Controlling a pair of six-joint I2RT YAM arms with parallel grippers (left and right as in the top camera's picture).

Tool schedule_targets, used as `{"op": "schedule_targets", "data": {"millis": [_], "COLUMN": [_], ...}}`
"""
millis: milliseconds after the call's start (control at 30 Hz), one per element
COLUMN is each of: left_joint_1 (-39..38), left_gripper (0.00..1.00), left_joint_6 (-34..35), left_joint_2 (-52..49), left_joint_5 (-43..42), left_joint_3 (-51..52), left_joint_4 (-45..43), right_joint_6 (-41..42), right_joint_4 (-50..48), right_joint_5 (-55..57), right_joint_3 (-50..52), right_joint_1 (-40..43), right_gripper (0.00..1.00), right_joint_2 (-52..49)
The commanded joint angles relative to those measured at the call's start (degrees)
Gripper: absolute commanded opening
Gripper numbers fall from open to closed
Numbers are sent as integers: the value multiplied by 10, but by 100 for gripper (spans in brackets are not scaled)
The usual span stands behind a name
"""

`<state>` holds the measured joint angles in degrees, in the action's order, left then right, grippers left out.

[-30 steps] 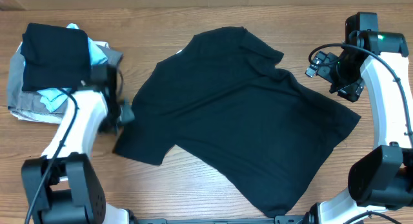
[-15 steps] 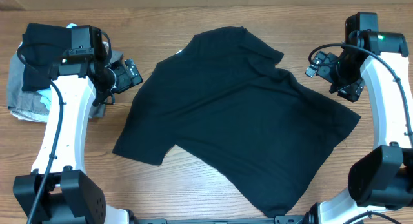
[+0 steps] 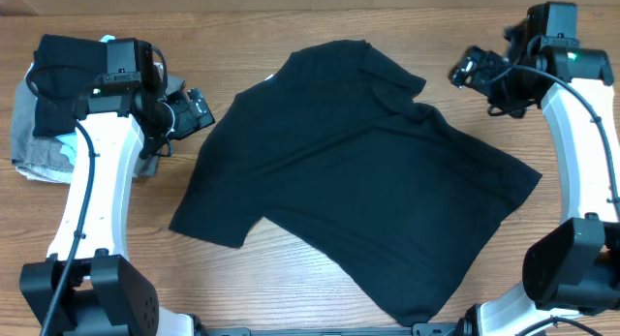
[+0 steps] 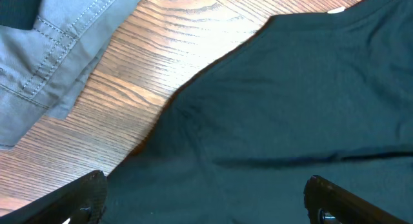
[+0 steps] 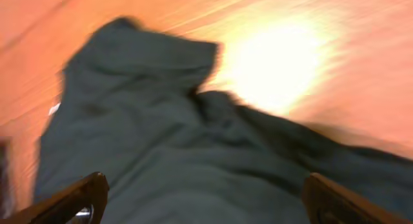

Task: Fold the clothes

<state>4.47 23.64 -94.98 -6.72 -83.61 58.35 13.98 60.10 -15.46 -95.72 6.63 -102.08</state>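
Overhead first: got the black T-shirt lying opened out across the middle of the wooden table, with a tiny white label at the neck on the far-left side. Can see the left gripper right by the shirt's left edge, spread wide, holding nothing. Same deal for the right gripper, over bare wood just off the far sleeve, spread and empty. Also spotted a pile at far left, with a folded black piece on top of a grey garment.

Left wrist: looking down on the shirt's shoulder area and that grey garment, with both fingers well apart.

Right wrist: pretty blurry, but can make out rumpled black fabric and fingers wide apart.
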Motion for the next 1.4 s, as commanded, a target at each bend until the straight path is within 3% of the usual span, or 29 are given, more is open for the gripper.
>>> {"op": "schedule_targets", "data": {"millis": [0, 167, 633, 1033, 1367], "left_joint_1": [-4, -4, -4, -4, -4], "left_gripper": [100, 100, 100, 100, 100], "left_joint_6": [-3, -3, -3, -3, -3], "left_joint_2": [6, 6, 6, 6, 6], "left_joint_5": [-5, -5, -5, -5, -5], "left_joint_3": [-7, -7, -7, -7, -7], "left_joint_4": [1, 1, 1, 1, 1], "right_joint_6": [-52, -52, -19, -3, 13], "right_joint_4": [-8, -56, -246, -258, -278], "right_joint_5": [-84, -85, -116, 18, 28], "right_joint_3": [-19, -20, -23, -23, -23], "right_joint_1": [-2, -3, -17, -64, -64], "right_gripper": [95, 59, 60, 61, 61], "right_joint_2": [-2, -25, -175, -242, -286]}}
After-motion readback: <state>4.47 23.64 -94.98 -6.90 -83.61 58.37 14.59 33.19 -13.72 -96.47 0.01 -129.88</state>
